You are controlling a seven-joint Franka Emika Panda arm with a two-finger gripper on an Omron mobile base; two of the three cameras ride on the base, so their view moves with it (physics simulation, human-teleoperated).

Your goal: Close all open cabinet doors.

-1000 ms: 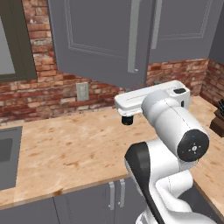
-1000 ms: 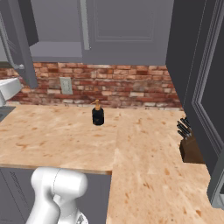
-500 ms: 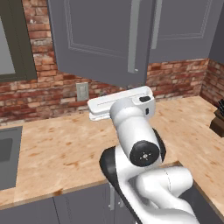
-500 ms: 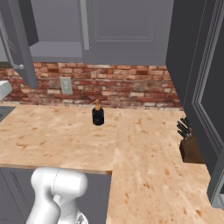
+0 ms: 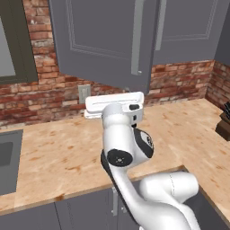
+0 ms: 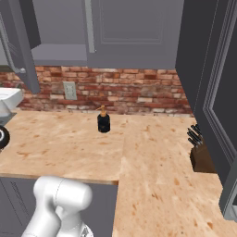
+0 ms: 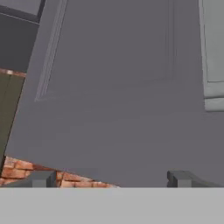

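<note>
- Open cabinet door [image 5: 101,40]: occupies the upper centre of the left base view, swung out from the cabinet front over the desk [image 5: 58,148], its lower edge above the arm's hand. In the right base view the same door appears edge-on at upper left [image 6: 18,46], standing away from the cabinet box. In the hand view its recessed panel face [image 7: 113,78] covers most of the frame, close ahead of the tool.
- Neighbouring door [image 5: 188,27]: upper right of the left base view, appears flush and shut. A further tall dark door [image 6: 217,102] at the right edge of the right base view looks ajar; judged as a later job.
- Bar handle [image 5: 138,38]: vertical, silver, along the open door's right edge in the left base view; seen at right in the hand view [image 7: 213,57].
- Tool [image 7: 111,179]: fingertips [image 7: 43,178] stand well apart at the bottom of the hand view, holding nothing, not visibly touching the door.
- Recommended method, in my judgement: press flat on the panel near the handle side, far from the hinge, and follow the door's arc until flush.
- Risk: slipping off the door's lower edge; the soap bottle [image 6: 103,121] on the desk stands clear.
</note>
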